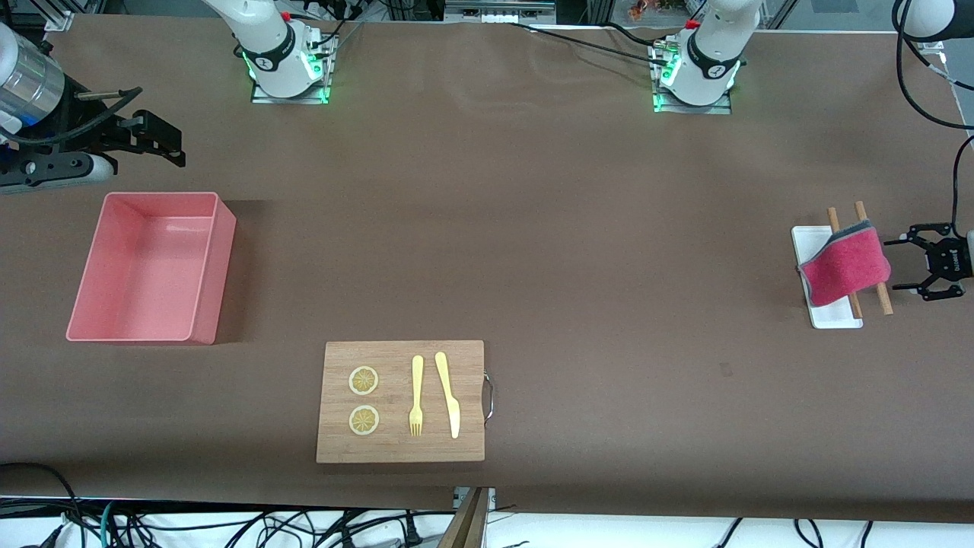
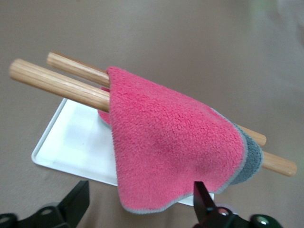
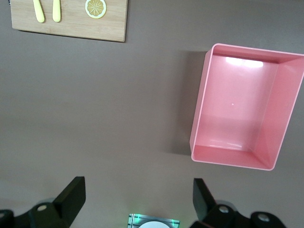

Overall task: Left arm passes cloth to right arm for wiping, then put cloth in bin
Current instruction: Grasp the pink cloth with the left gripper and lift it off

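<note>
1. the right gripper (image 1: 156, 144), jaws spread wide and holding nothing, hung over the brown table (image 1: 533, 228) at the right arm's end while that arm waited.
2. just beside it sat the one salmon bin (image 1: 152, 266), with nothing in it.
3. toward mid-table and nearer the front camera lay one wooden board (image 1: 401, 401) carrying two lemon slices (image 1: 364, 380), one yellow fork (image 1: 416, 394) and one yellow knife (image 1: 448, 393).
4. at the left arm's end, the single crimson cloth (image 1: 845, 262) hung draped over two wooden rods (image 1: 871, 255) held up above one white base (image 1: 822, 304).
5. the left gripper (image 1: 930, 262) was moving just beside the cloth, fingers wide apart and gripping nothing; in the left wrist view the cloth's lower edge (image 2: 156, 209) hung between the open fingers (image 2: 202, 199).
6. the likely trouble: the rods looked fixed as a rack, so a pull on the cloth could drag or tip the rack; a pinch on only the thin hem could let the cloth slip free in the handover.
7. two arms were in view, both idle of load.
</note>
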Robot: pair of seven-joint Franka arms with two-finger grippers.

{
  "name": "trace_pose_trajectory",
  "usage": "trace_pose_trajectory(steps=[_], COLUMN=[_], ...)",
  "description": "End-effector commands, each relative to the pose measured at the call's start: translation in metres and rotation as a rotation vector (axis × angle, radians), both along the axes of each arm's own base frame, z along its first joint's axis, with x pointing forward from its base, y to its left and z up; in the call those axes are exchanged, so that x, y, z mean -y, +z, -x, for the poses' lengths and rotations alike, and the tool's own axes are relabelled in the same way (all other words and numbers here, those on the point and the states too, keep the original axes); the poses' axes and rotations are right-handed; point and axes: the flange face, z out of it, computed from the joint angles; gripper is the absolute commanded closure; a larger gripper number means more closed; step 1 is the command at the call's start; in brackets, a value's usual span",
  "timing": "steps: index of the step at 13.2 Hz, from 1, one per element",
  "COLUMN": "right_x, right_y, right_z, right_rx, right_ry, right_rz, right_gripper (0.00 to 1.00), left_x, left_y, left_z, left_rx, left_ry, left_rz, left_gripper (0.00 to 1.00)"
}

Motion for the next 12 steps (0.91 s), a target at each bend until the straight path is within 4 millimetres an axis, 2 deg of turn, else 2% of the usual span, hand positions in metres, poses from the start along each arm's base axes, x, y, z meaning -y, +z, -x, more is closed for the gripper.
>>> trace_pose_trajectory(steps=[1,2,5,8,9,10,12], right_x=[0.000,0.000,0.000,0.000,0.000,0.000,0.000], right_y=[0.007,0.006,0.007,0.007,0.006,0.007,0.007], right_z=[0.002,0.002,0.002,0.002,0.002,0.002,0.002], right_rx=[-0.002,-0.004,-0.002,-0.002,-0.004,-0.002,-0.002], right_ry=[0.009,0.009,0.009,0.009,0.009,0.009,0.009], right_rz=[-0.011,-0.011,-0.011,-0.010,-0.011,-0.011,-0.010], right_gripper=[0.00,0.00,0.00,0.00,0.00,0.00,0.00], left_x=[-0.001,-0.001,0.000,-0.002,-0.003,-0.004,-0.006], left_y=[0.002,0.002,0.002,0.022,0.033,0.052,0.099], left_z=[-0.003,-0.003,-0.002,0.002,0.001,0.000,0.000], left_rx=[0.042,0.040,0.034,-0.060,-0.100,-0.125,-0.175], left_ry=[-0.040,-0.039,-0.033,0.024,0.064,0.095,0.171], left_rz=[0.027,0.026,0.028,-0.004,-0.035,-0.079,-0.199], left_gripper=[0.88,1.00,1.00,1.00,1.00,1.00,1.00])
